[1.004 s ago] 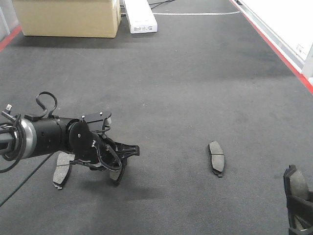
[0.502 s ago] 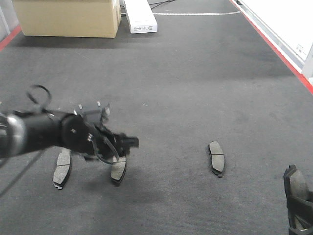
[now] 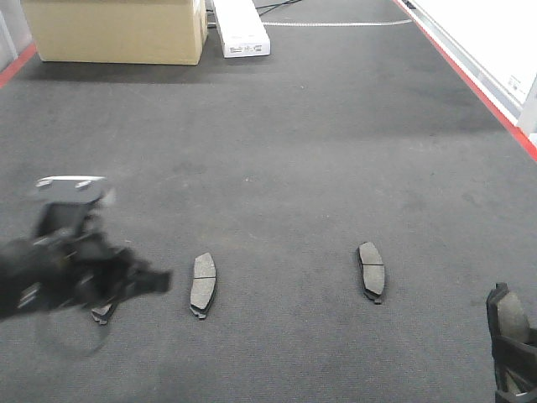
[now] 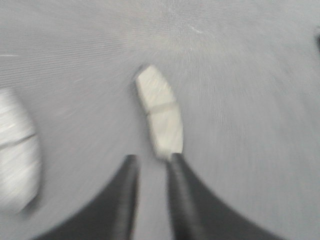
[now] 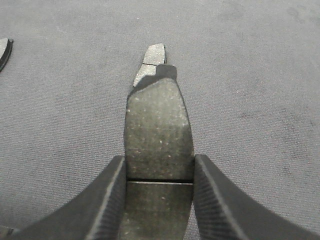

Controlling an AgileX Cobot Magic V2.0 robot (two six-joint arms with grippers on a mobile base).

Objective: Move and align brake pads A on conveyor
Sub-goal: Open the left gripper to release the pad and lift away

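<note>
On the conveyor [image 3: 319, 151], the blurred left gripper [image 4: 150, 172] hangs with jaws slightly parted and empty, one brake pad [image 3: 202, 284] lying just off its tips at 12 o'clock. Another pad [image 3: 102, 312] peeks out beneath that arm. A third pad [image 3: 371, 270] lies well apart toward 3 o'clock. The right gripper [image 5: 159, 165] clamps the fourth pad [image 5: 159, 130].

right claw [image 5: 159, 200] clamping brake pad [image 5: 159, 135], conveyor [image 5: 250, 75] beneath
</note>
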